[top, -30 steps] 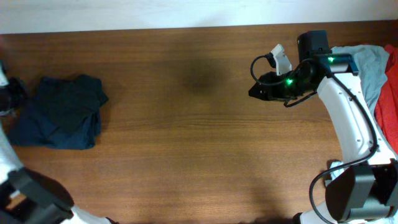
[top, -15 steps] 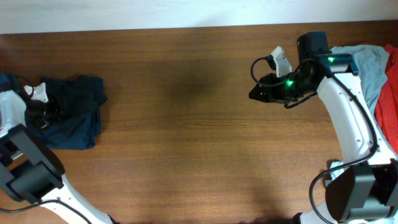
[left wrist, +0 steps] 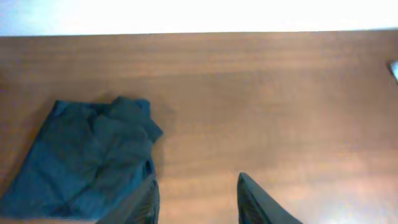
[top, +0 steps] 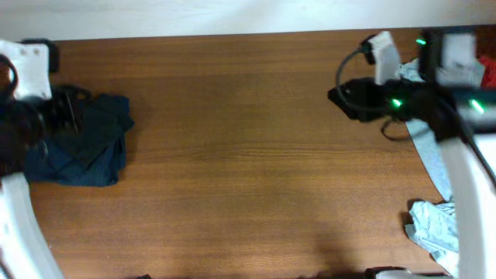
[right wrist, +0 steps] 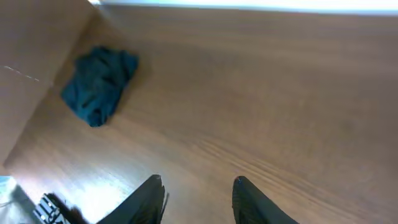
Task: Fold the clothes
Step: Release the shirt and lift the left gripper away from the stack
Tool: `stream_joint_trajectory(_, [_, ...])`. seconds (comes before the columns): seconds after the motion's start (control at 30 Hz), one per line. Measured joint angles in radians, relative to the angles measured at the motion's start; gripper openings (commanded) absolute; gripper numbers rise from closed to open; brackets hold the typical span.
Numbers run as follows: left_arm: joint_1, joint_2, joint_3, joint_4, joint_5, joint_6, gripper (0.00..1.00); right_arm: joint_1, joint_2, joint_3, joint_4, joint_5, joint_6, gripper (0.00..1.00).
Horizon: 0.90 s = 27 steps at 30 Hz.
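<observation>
A crumpled dark-navy garment (top: 81,143) lies at the left of the wooden table (top: 248,170). Light-blue cloth (top: 432,226) and a bit of red cloth (top: 488,71) sit at the right edge. The left gripper (left wrist: 197,182) and the right gripper (right wrist: 199,182) both have their fingers spread and hold nothing.

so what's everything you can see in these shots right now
table: one, brown wood, fills the view
dark-navy garment: one, bundled, at the table's left end
light-blue cloth: count unclear, a strip and a bunch along the right edge
red cloth: one sliver, far right corner, mostly out of view
left gripper: one, black fingers, open and empty, over the wood beside the dark-navy garment
right gripper: one, black fingers, open and empty, above bare wood at the right end
</observation>
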Motion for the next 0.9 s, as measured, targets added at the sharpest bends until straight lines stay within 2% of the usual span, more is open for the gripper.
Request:
stream_joint_trajectory(0.03, [-0.011,-0.024,0.0,-0.019,-0.004,0.005,0.99,0.0,-0.022,0.001,-0.009,0.006,-0.002,0.5])
stream_joint_trajectory(0.07, [-0.033,-0.074,0.0,-0.065,-0.014,0.013,0.99,0.0,-0.1,0.005,-0.045,0.033,-0.003,0.72])
stream_joint_trajectory(0.1, [-0.043,-0.101,0.0,-0.093,-0.018,0.017,0.99,0.0,-0.146,0.009,-0.073,0.058,-0.008,0.99])
stream_joint_trajectory(0.33, [-0.05,-0.168,0.0,-0.157,-0.032,0.019,0.99,0.0,-0.352,0.011,-0.189,0.197,-0.01,0.99])
stream_joint_trajectory(0.8, [-0.05,-0.166,0.0,-0.158,-0.032,0.019,0.99,0.0,-0.387,0.01,-0.189,0.24,-0.025,0.98])
stream_joint_trajectory(0.9, [-0.05,-0.166,0.0,-0.158,-0.032,0.019,0.99,-0.016,-0.451,-0.055,-0.093,0.302,-0.048,0.99])
